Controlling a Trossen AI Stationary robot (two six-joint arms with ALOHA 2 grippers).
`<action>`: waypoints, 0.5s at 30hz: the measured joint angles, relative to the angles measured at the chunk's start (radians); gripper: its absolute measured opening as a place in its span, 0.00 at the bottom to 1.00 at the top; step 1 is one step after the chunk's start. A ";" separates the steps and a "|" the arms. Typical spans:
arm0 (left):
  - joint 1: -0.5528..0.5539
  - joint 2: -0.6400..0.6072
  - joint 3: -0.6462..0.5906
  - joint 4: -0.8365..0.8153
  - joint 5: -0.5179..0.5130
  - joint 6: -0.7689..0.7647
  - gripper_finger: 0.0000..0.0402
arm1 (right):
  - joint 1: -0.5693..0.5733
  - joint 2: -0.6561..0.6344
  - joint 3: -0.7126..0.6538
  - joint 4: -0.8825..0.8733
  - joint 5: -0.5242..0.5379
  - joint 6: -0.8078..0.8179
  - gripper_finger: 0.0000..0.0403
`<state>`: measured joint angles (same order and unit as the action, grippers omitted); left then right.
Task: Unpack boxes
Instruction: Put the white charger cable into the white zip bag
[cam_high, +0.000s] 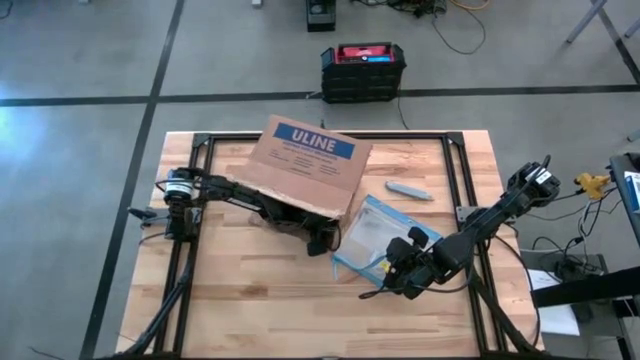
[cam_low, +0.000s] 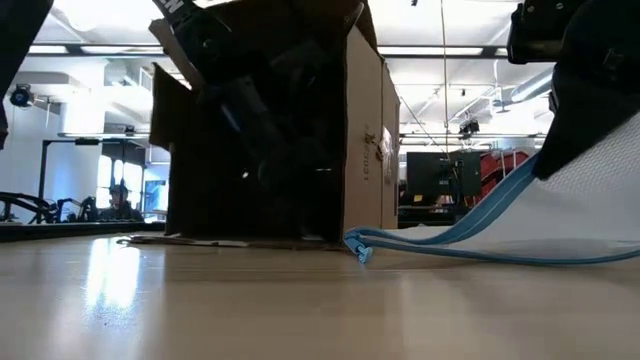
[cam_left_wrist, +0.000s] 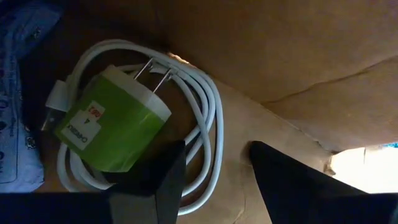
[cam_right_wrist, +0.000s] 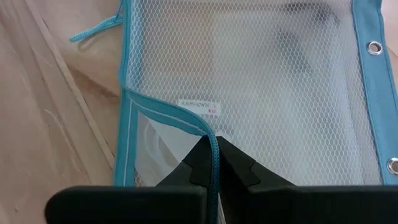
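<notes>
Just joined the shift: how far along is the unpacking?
Partly done: a mesh pouch already lies outside, its edge pinched in the right tool. In hand: the left tool, open, is inside the cardboard box beside a green charger with white cable. That charger remains to remove.

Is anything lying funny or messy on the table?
Yes. The cardboard box is tipped on its side, with the left pincer reaching inside, open, beside a green charger and its coiled white cable. The right pincer pinches the mesh pouch by its blue edge, lifting it.

Overhead and table-level views share the box (cam_high: 308, 165); wrist views close.
</notes>
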<state>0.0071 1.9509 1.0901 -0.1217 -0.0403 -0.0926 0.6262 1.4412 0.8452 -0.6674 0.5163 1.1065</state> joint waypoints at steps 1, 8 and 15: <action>0.000 0.001 0.000 0.000 -0.002 -0.009 0.42 | 0.000 0.000 0.000 0.000 0.000 0.000 0.00; 0.000 0.002 -0.002 -0.006 -0.047 -0.047 0.14 | 0.000 0.000 0.000 0.000 0.000 -0.017 0.00; 0.000 -0.026 -0.005 -0.056 -0.107 -0.064 0.01 | 0.000 0.000 0.000 -0.008 0.000 -0.034 0.00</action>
<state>0.0072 1.9246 1.0855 -0.1778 -0.1471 -0.1562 0.6262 1.4414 0.8448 -0.6755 0.5167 1.0725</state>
